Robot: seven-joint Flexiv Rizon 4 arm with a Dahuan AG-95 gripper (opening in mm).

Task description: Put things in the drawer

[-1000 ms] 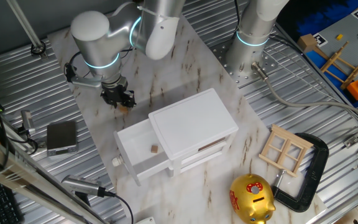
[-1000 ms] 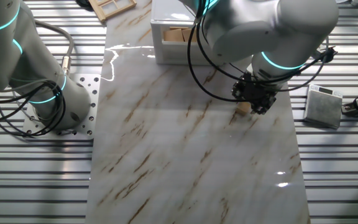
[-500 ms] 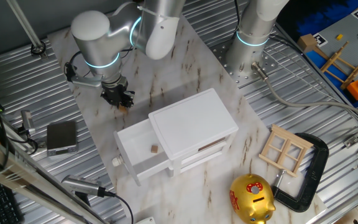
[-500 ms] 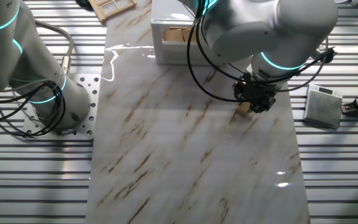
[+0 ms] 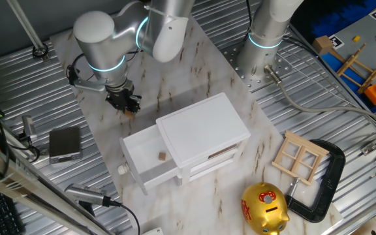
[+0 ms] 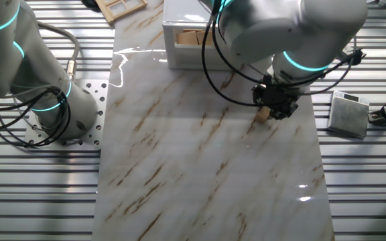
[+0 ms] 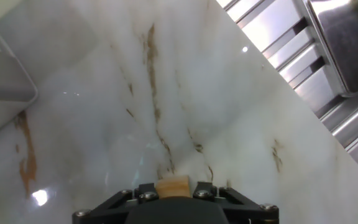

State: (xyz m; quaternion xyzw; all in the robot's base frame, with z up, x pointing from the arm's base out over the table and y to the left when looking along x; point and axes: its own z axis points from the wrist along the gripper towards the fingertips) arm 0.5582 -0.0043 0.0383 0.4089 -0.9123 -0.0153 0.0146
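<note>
My gripper is over the marble board left of the white cabinet. It is shut on a tiny light-brown wooden block, which shows between the jaws in the hand view. The other fixed view shows the gripper with the block at its tip, just above the board. The upper drawer is pulled open towards the left, and its round knob shows. One block lies inside. The drawer also shows at the top of the other fixed view, with blocks in it.
A gold piggy bank, a wooden window frame and a black clamp lie right of the cabinet. A grey box sits off the board's left edge. A second arm's base stands at the back.
My gripper has closed on the block. The drawer and the other objects have not moved.
</note>
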